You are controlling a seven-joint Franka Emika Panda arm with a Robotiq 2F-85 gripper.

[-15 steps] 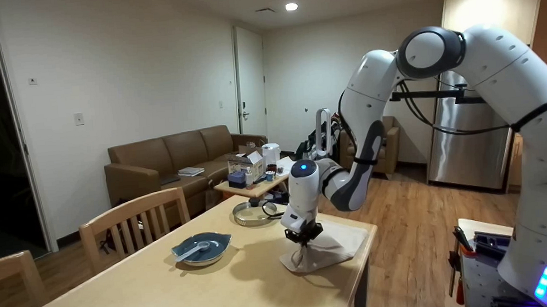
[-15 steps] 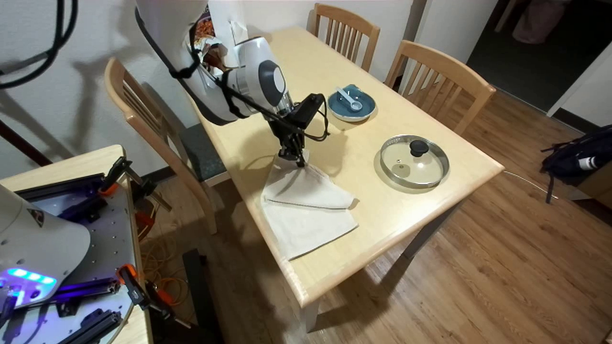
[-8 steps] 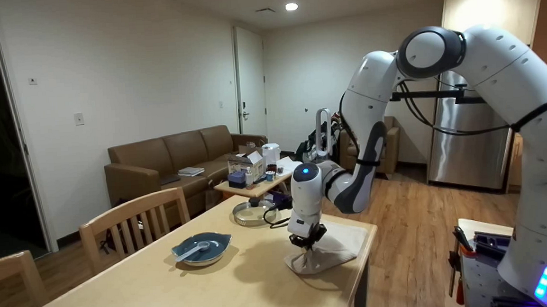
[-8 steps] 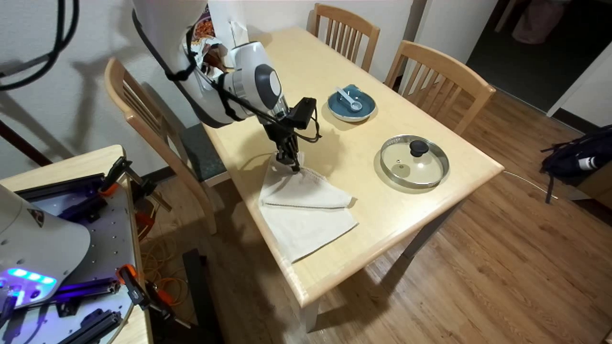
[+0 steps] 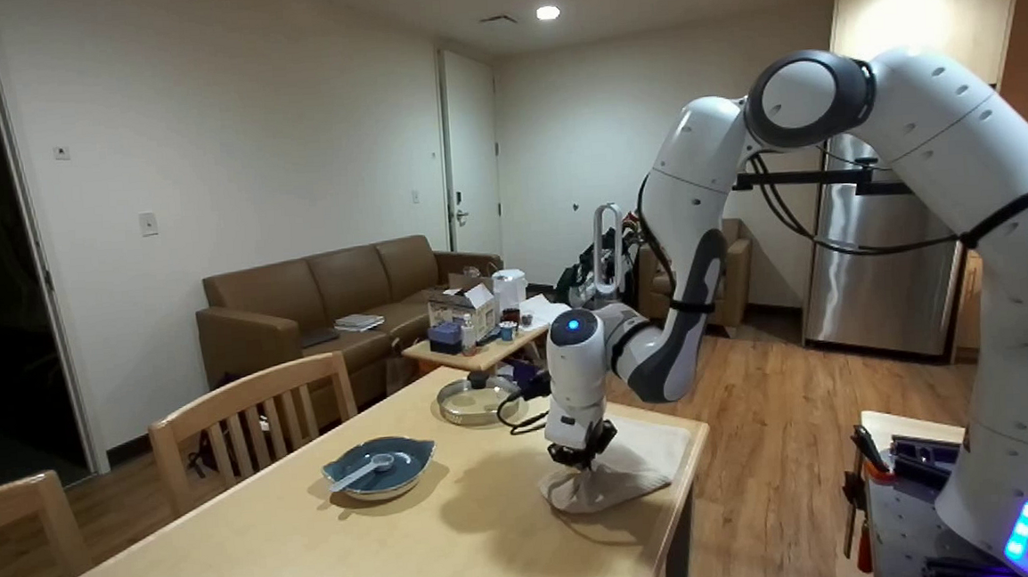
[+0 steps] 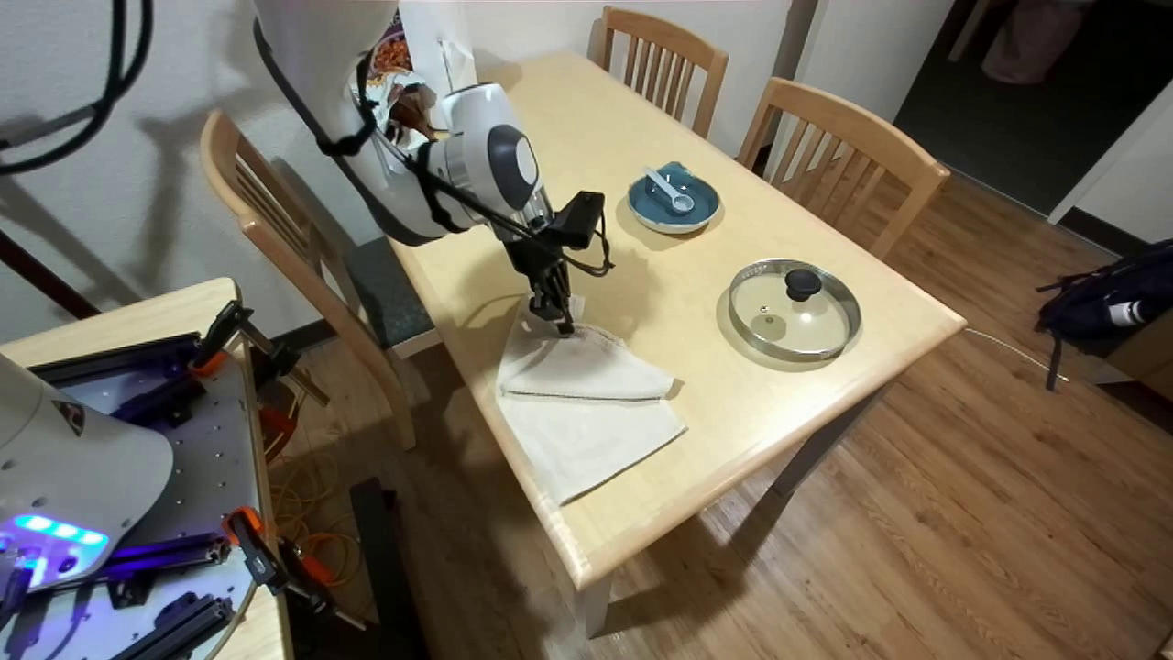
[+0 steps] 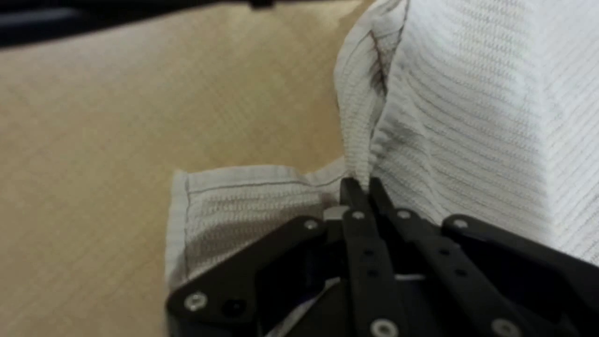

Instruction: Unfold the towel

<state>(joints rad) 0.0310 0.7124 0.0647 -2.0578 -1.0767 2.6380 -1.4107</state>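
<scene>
The off-white towel (image 6: 600,445) lies partly folded near the end of the table, with its top layer bunched up at the gripper. It also shows in an exterior view (image 5: 644,450). My gripper (image 6: 564,326) points down at the towel's inner part, low over the table; it also shows in an exterior view (image 5: 585,464). In the wrist view, the gripper's fingertips (image 7: 361,183) are nearly together with a pinched fold of ribbed cloth (image 7: 472,117) between them. A hemmed towel corner (image 7: 224,201) lies flat on the table left of the fingers.
A blue dish (image 6: 701,203) with a light spoon (image 6: 674,192) stands on the table (image 6: 788,403). A glass lid (image 6: 779,330) with a black knob lies nearer the table's end. Wooden chairs (image 6: 843,137) stand along the table sides.
My gripper has moved slightly toward the robot's base side and lower, mostly between the two earlier moments. The gripped cloth and the towel's folded edge have shifted slightly with it.
</scene>
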